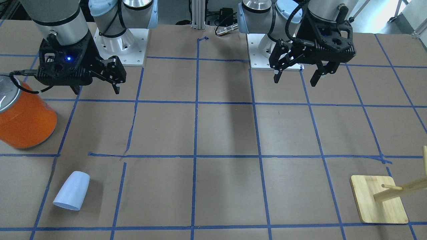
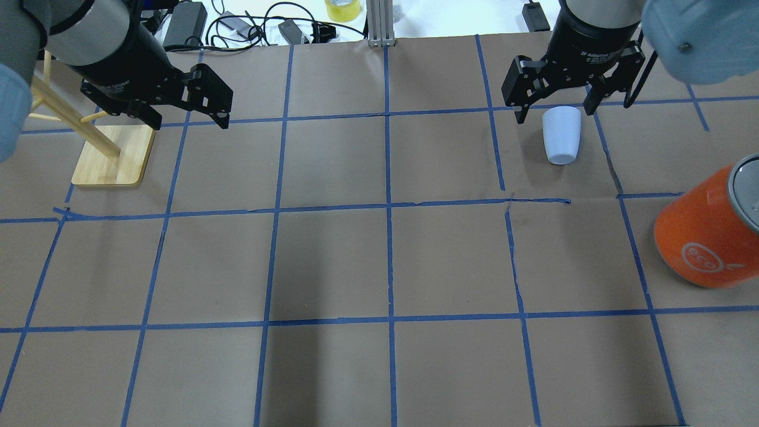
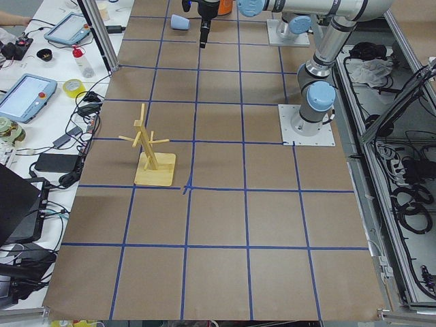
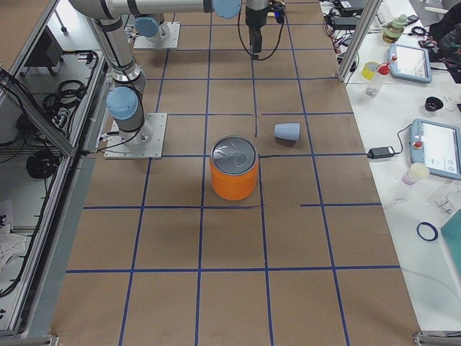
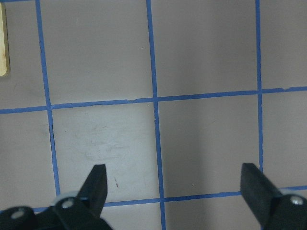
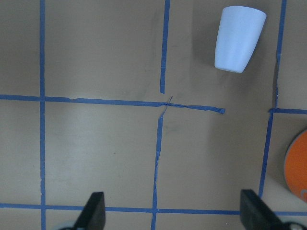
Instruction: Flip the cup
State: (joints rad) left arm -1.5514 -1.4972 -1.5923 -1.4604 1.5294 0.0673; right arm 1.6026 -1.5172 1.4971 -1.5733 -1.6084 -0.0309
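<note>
The pale lavender-blue cup (image 1: 71, 190) lies on its side on the brown paper table. Its wide mouth points away from the robot and its narrow base toward it. It also shows in the overhead view (image 2: 562, 133), the right wrist view (image 6: 238, 38) and the exterior right view (image 4: 287, 131). My right gripper (image 1: 96, 87) hangs open and empty above the table, on the robot's side of the cup and apart from it; it also shows in the overhead view (image 2: 556, 112) and its own wrist view (image 6: 172, 211). My left gripper (image 1: 295, 81) is open and empty, far from the cup (image 5: 175, 184).
A large orange can (image 1: 26, 120) with a silver top stands near the cup on the robot's right, also seen overhead (image 2: 705, 237). A wooden peg rack (image 1: 378, 200) on a square base stands at the far side on the robot's left (image 2: 112, 157). Blue tape lines grid the table.
</note>
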